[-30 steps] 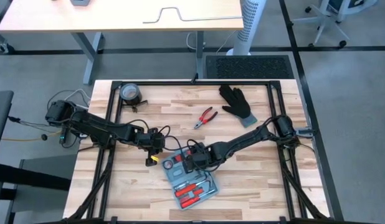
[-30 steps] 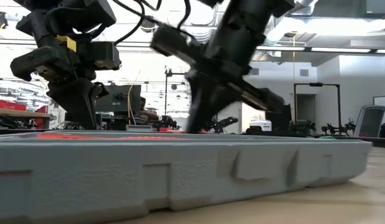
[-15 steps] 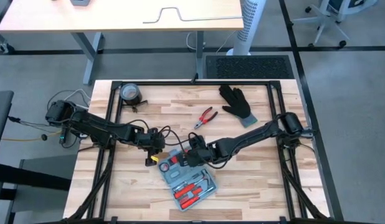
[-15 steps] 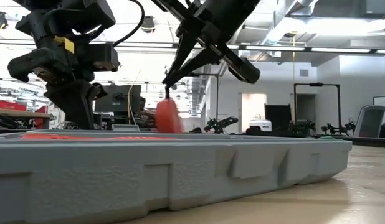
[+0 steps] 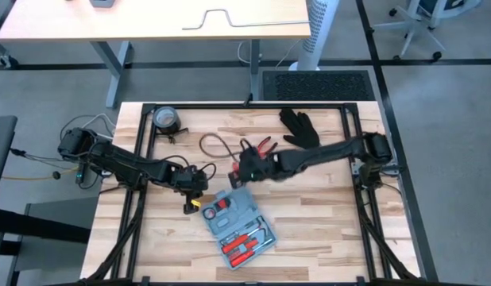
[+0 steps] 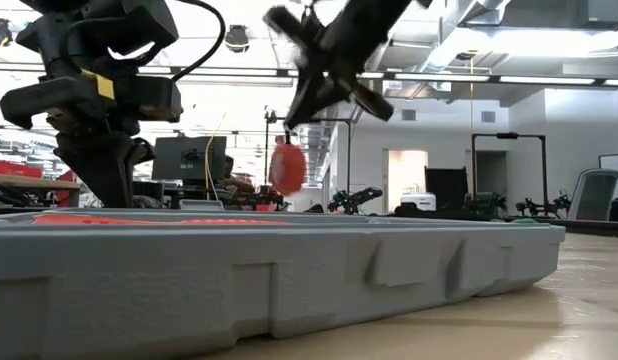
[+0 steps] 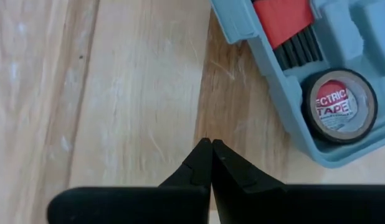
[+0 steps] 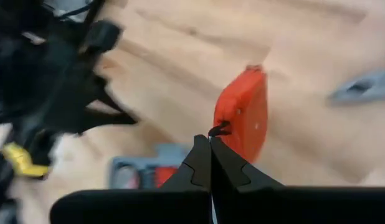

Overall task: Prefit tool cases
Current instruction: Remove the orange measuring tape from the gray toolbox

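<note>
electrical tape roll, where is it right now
The electrical tape roll sits in a round slot at a corner of the open tool case, on the case's end nearest the left gripper.

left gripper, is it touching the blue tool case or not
Apart. In the left wrist view, the shut left gripper has bare wood between its fingertips and the tool case edge.

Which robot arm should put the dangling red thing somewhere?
Probably the right: its gripper is shut on the flat red tool, hanging above the table. The left gripper is shut and empty beside the light-blue plastic tool case.
</note>
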`<state>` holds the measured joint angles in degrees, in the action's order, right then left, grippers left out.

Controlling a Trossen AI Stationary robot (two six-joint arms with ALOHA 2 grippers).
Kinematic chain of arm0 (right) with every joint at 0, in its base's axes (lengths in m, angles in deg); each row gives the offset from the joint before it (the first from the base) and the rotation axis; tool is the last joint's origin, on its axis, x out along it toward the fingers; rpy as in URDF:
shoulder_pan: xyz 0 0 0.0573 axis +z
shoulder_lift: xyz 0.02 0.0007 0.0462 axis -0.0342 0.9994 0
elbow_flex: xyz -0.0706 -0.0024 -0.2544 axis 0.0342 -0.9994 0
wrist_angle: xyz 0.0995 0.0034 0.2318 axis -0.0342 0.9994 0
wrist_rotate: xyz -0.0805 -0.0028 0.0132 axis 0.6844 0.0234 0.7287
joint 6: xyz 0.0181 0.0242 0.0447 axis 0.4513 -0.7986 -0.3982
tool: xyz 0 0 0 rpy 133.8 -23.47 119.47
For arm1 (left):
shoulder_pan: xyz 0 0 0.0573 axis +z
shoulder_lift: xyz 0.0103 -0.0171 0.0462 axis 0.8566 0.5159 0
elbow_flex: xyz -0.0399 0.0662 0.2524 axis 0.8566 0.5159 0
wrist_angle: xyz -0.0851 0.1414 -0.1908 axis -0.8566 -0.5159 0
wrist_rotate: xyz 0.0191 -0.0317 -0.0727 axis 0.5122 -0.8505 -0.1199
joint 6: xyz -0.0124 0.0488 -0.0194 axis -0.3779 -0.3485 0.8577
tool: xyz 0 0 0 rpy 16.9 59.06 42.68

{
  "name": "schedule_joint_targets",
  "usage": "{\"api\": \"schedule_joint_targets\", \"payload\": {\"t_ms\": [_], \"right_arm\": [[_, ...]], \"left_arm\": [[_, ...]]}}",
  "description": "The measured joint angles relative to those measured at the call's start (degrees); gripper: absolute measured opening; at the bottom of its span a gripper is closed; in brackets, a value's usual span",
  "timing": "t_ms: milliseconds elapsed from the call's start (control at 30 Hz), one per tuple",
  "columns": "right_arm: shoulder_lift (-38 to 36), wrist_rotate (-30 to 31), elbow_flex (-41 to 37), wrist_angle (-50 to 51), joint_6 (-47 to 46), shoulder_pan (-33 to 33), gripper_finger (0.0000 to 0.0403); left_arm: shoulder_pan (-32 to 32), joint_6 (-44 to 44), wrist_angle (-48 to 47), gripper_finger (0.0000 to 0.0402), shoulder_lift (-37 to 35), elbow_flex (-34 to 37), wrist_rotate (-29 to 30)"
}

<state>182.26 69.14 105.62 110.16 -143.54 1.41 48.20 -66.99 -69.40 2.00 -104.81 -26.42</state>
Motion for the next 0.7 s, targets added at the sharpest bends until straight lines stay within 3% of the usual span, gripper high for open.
{"api": "schedule_joint_targets", "payload": {"t_ms": [467,700], "right_arm": [[0.26,-16.07,-0.02,1.97,28.31,-24.85,0.0],[0.28,-19.1,-0.02,4.59,36.2,-34.46,0.0]], "left_arm": [[-1.28,17.62,-2.1,0.0,0.0,0.0,4.7],[-3.69,26.77,-2.02,0.0,0.0,0.0,7.29]]}}
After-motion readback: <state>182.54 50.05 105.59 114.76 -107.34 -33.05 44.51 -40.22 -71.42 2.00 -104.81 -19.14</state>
